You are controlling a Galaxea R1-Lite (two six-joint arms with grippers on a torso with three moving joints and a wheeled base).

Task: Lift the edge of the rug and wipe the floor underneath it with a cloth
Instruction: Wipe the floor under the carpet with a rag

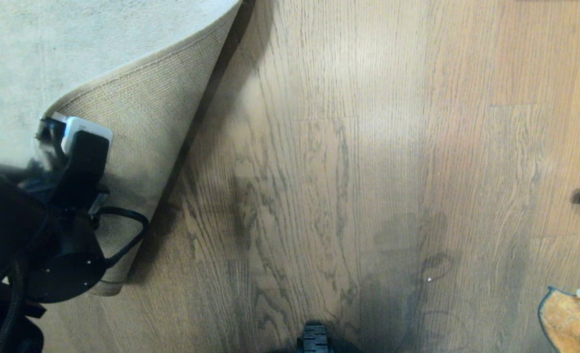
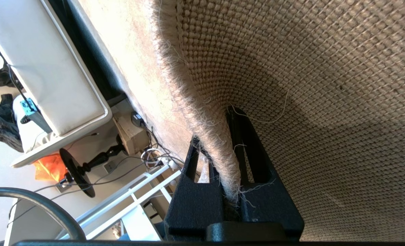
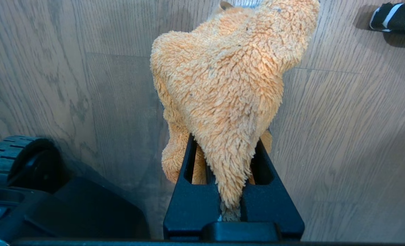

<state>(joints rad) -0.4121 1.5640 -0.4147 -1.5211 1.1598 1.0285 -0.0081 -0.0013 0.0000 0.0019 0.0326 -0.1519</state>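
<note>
Floorboards (image 1: 368, 147) of brown wood grain lay bared beside the rug, the landmark for all that follows. Off the rug's pale grey pile, the rug edge (image 1: 153, 122) was folded back so its tan woven backing faced up, with a dark shadowed strip of floor directly along the fold. On that raised border sat the left gripper (image 2: 228, 150), its jaws clamped together on the bound rim of the rug. Well away from the rug, at the far side of the bare floor, the cloth (image 3: 223, 89) hung as an orange fluffy bundle from the right gripper (image 3: 233, 171), whose jaws were pinched shut on its lower tuft; the cloth drooped forward of that hand, over the planks.

Judged from this, the step in hand was carrying the cloth to the uncovered strip. Done well, the left grip would hold the edge high and steady, while the right arm would press the cloth flat and sweep along the fold line without snagging the backing.
</note>
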